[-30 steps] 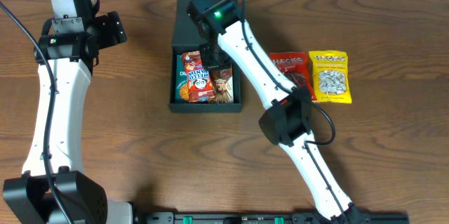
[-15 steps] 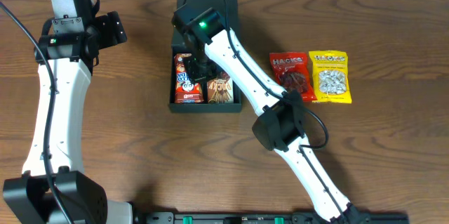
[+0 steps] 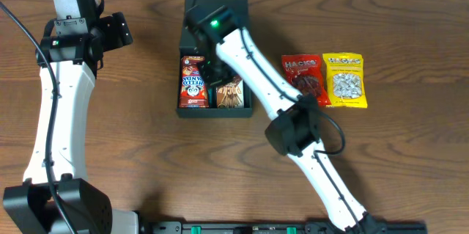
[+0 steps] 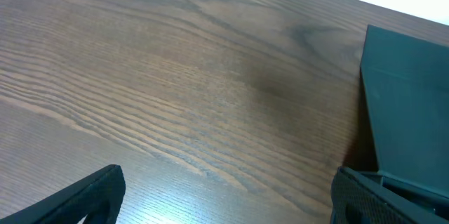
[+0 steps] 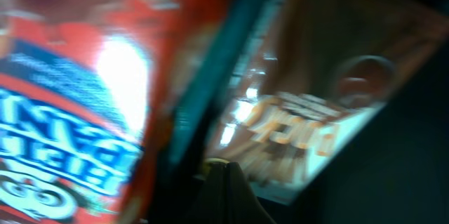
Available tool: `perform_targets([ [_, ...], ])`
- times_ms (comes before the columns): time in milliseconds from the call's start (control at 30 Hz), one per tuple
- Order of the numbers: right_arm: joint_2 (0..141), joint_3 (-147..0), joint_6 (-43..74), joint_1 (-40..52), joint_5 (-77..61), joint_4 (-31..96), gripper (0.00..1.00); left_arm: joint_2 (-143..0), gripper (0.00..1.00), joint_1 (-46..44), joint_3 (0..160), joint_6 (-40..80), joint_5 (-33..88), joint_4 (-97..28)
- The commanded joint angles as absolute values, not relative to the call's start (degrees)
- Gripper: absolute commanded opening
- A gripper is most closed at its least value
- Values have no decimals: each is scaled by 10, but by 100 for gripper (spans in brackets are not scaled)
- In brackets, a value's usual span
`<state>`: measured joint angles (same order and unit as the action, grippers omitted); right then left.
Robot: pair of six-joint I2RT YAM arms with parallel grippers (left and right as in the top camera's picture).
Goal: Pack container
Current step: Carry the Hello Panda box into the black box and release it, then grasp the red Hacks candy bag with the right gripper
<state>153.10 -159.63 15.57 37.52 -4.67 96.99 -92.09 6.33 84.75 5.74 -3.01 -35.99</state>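
You have three packets [image 3: 193, 81] in the container [image 3: 216, 111] at the worktop's [image 3: 410, 153] far middle, right end effector [image 3: 213, 76] clenched among them, left end effector [image 3: 117, 30] released; red packet [image 3: 304, 76] and yellow packet [image 3: 345, 80] lie unpacked.

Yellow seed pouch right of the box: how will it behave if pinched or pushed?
Probably floppy: the yellow pouch lies flat like a thin film bag, so it may sag from a pinched edge. Thin, so likely light. It seems to abut the red pouch, so a sideways push may shift both.
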Motion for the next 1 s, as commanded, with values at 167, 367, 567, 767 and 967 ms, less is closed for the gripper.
perform_targets([
  [167, 1388, -1642, 74, 260, 119, 973, 1, -923, 95, 65, 846, 52, -30, -362],
  [367, 1381, -1620, 33, 103, 48, 969, 2, -923, 95, 65, 846, 54, -30, -363],
  [567, 1386, -1459, -59, 6, -46, 915, 40, -927, 95, 65, 846, 65, -30, -362],
  [767, 1386, -1319, -115, -19, -145, 829, 46, -927, 95, 65, 846, 65, -30, -376],
  [967, 1386, -1222, -134, -18, -204, 761, 47, -927, 95, 65, 846, 69, -30, -398],
])
